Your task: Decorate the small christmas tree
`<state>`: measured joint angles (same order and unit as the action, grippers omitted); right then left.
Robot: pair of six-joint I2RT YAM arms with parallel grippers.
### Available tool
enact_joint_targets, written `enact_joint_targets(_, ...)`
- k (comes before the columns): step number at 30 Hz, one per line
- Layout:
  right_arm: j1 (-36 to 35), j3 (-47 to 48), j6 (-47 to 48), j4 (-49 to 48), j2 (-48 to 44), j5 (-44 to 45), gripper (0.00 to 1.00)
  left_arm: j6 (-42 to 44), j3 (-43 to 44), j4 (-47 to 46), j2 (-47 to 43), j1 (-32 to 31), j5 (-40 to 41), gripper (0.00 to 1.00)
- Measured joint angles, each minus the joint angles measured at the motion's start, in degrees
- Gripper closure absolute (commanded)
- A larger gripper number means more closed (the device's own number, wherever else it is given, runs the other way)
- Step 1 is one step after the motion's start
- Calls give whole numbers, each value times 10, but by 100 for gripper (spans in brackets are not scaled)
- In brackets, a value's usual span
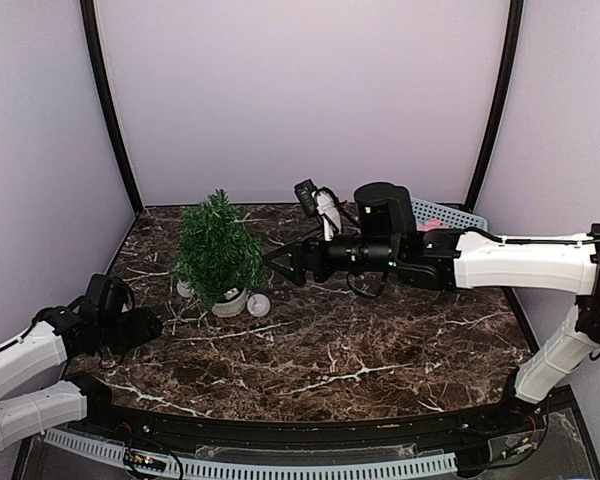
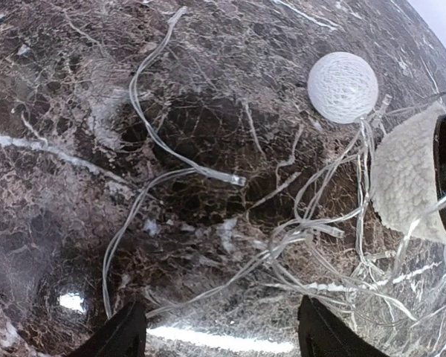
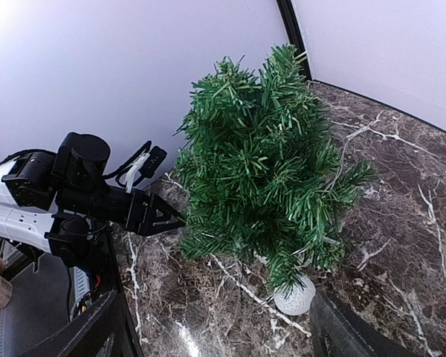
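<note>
The small christmas tree (image 1: 218, 250) stands upright just ahead of the right gripper (image 1: 273, 261), which is spread wide and empty. The left gripper (image 1: 152, 326), likewise spread and empty, sits farther off.

I have the left arm (image 1: 25, 358) lying low along the table's (image 1: 380, 350) left edge near the front corner. Its left gripper (image 1: 150, 327) points inward, fingers parted and holding nothing. The right arm (image 1: 525, 262) stretches level from the right edge toward the middle, and the right gripper (image 1: 274, 262) is spread wide and empty.
</note>
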<state>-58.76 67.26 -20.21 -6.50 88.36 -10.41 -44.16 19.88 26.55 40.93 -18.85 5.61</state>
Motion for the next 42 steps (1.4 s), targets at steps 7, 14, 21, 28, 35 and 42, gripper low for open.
enact_joint_targets(7, 0, -11, -3, -10, -8, 1, 13, -13, -21, -29, 6, 11, 56, 30)
enact_joint_targets(14, 0, -12, -5, -12, -8, 2, 13, -50, -48, -29, -45, 33, 98, 47)
enact_joint_targets(21, 0, -14, -11, -12, -8, 2, 13, -58, -53, -26, -74, 58, 105, 49)
enact_joint_targets(28, 0, -14, -13, -12, -8, 3, 13, -45, -55, -32, 2, 111, 69, 59)
enact_joint_targets(35, 0, -21, -13, -13, -9, 15, 13, -29, -52, -56, 62, 125, 45, 85)
enact_joint_targets(42, 0, -27, -13, -12, -16, 30, 13, -15, -37, -68, 97, 128, 34, 100)
